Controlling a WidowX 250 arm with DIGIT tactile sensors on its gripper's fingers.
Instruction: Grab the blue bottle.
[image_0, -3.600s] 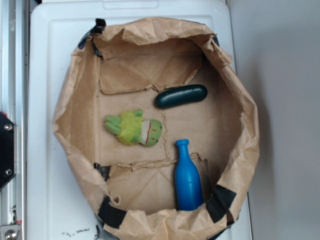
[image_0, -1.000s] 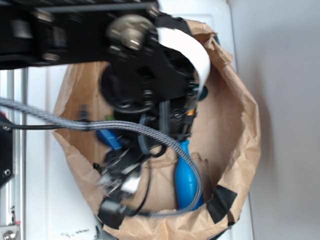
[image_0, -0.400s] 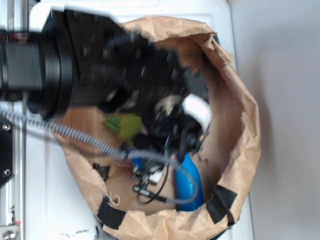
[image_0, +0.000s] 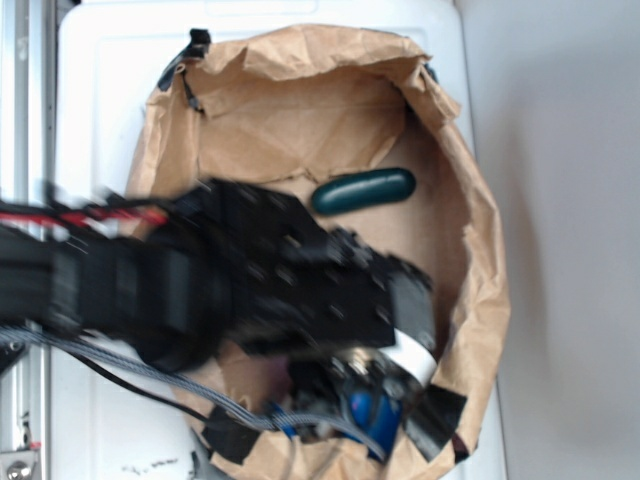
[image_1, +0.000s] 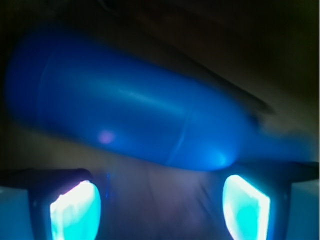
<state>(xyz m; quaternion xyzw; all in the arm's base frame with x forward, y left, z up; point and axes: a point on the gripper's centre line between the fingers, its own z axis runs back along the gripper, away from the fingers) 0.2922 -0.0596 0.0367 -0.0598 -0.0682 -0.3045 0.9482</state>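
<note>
closing in on the blue bottle (image_1: 135, 120) is the step in hand: the wrist view shows it lying across the frame just ahead of the fingers (image_1: 75, 210), which stand wide apart with nothing between them. from outside, only a patch of blue (image_0: 368, 412) shows under the blurred arm (image_0: 250, 285), at the near edge of the paper bag (image_0: 480, 250); the dark green oblong (image_0: 364, 190) lies well apart. next, i judge, the fingers must straddle the body, then close.
</note>
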